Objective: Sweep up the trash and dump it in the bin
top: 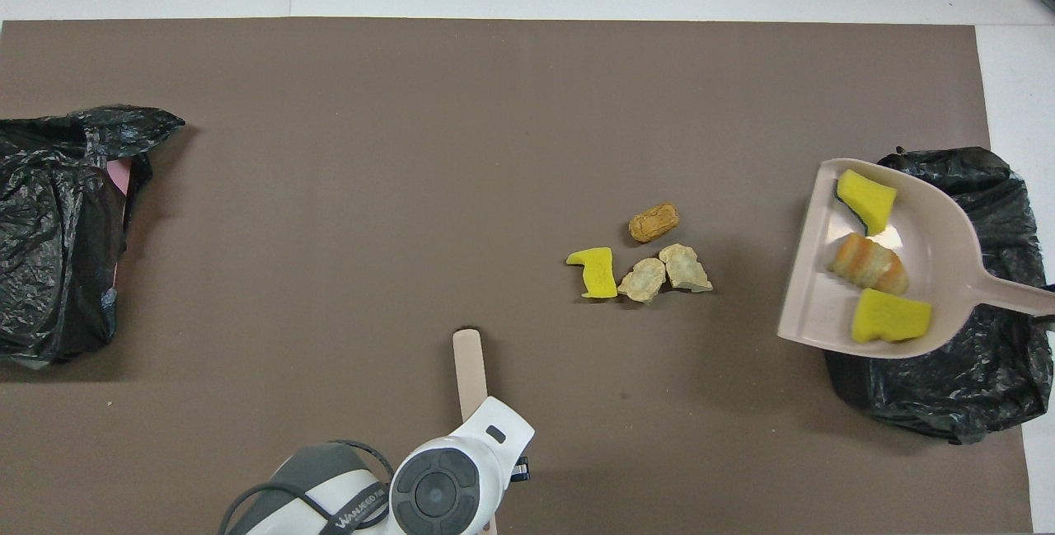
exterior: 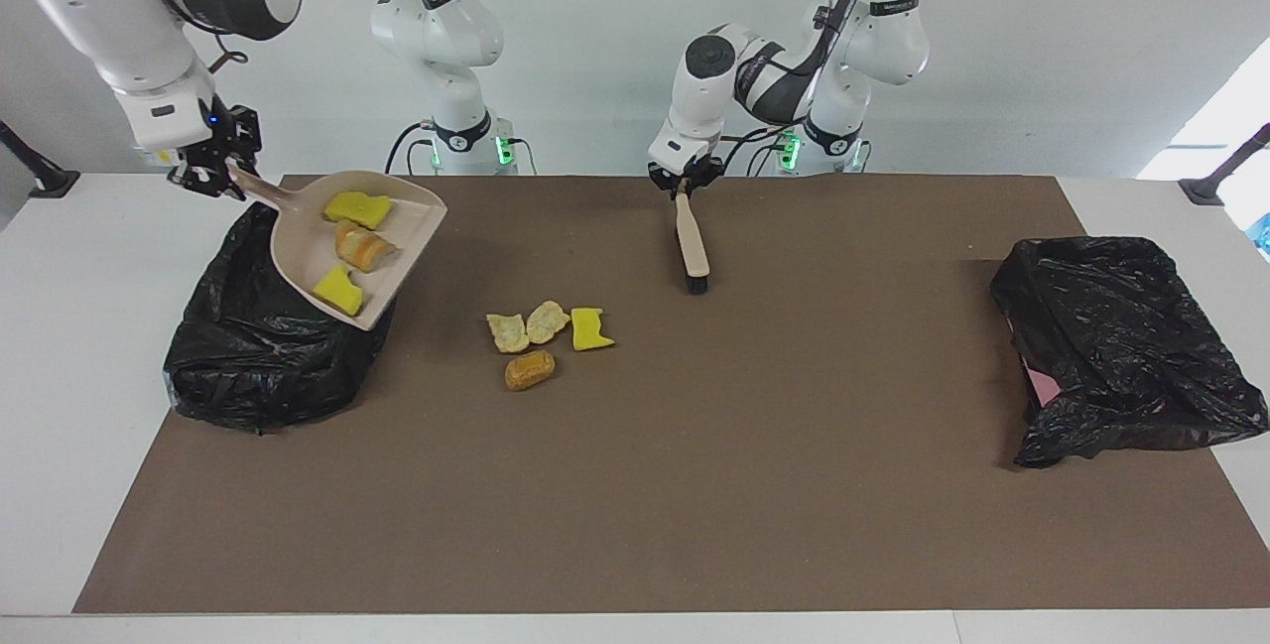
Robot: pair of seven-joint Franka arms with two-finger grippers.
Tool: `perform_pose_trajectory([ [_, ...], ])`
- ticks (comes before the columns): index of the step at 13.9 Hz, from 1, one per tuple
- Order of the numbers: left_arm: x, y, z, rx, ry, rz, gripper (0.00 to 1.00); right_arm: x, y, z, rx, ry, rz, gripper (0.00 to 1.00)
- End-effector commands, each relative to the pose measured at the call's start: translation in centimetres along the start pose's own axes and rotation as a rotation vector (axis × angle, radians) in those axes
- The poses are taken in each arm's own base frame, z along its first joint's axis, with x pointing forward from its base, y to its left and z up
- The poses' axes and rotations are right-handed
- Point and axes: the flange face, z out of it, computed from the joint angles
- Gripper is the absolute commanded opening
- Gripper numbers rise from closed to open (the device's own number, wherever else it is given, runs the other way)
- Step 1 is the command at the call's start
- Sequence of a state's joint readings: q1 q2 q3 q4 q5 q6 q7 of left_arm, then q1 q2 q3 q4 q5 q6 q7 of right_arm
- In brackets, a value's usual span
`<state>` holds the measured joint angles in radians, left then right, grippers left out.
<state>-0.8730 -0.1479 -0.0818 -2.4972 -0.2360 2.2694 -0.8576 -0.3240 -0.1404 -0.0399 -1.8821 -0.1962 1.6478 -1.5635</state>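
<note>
Right gripper [exterior: 211,175], upper left of the facing view: jaws closed on the handle of the beige dustpan [exterior: 298,262], holding it in the air over the black-lined bin [exterior: 248,366] at the right arm's end of the surface [exterior: 695,485]. Pan mouth tilts down toward mid-table. Overhead view puts the pan at far right of frame, over the bin liner.

Trash, in the pan: three pieces, namely a yellow sponge chunk [exterior: 359,209], an orange-brown bread lump [exterior: 362,247] and a second yellow sponge chunk [exterior: 339,291], lined up across the pan floor.

Trash, on the surface: four pieces in a tight cluster near centre of the facing view. Two tan crusts [exterior: 527,326] side by side, touching; a yellow sponge piece [exterior: 590,328] just beside them toward the left arm's end; a brown bread lump [exterior: 529,369] farther from the robots than the crusts.

Left gripper [exterior: 684,178], upper middle of the facing view: jaws closed on the handle end of the beige brush [exterior: 692,249]. Brush lies about level, down at the mat, well apart from the cluster.

Second black bag [exterior: 1121,346], crumpled, at right of the facing view.
</note>
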Motion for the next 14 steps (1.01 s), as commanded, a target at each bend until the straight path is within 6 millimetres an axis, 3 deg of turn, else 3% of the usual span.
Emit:
perform_pose_trajectory([
  [1,1.6,-1.2,-0.4,-0.005,0.014,-0.027,1.0,-3.6,-0.6,-0.2,-0.052,-0.134,-0.076,0.0],
  [3,4.8,-2.2,-2.4,-0.025,0.016,-0.103,1.0,-4.3,-0.7,0.1,-0.077,-0.283,-0.143,0.0],
  [7,11.7,-4.7,-6.7,-0.071,0.031,-0.165,1.0,-1.9,-0.4,1.8,-0.11,-0.413,-0.253,0.0],
  [12,20.1,-10.1,-12.0,-0.096,0.147,-0.086,1.0,4.4,-0.5,1.0,-0.136,-0.564,-0.422,0.0],
  [14,22.3,-12.7,-14.4,-0.079,0.178,-0.082,1.0,4.5,-0.4,0.9,-0.138,-0.611,-0.44,0.0],
])
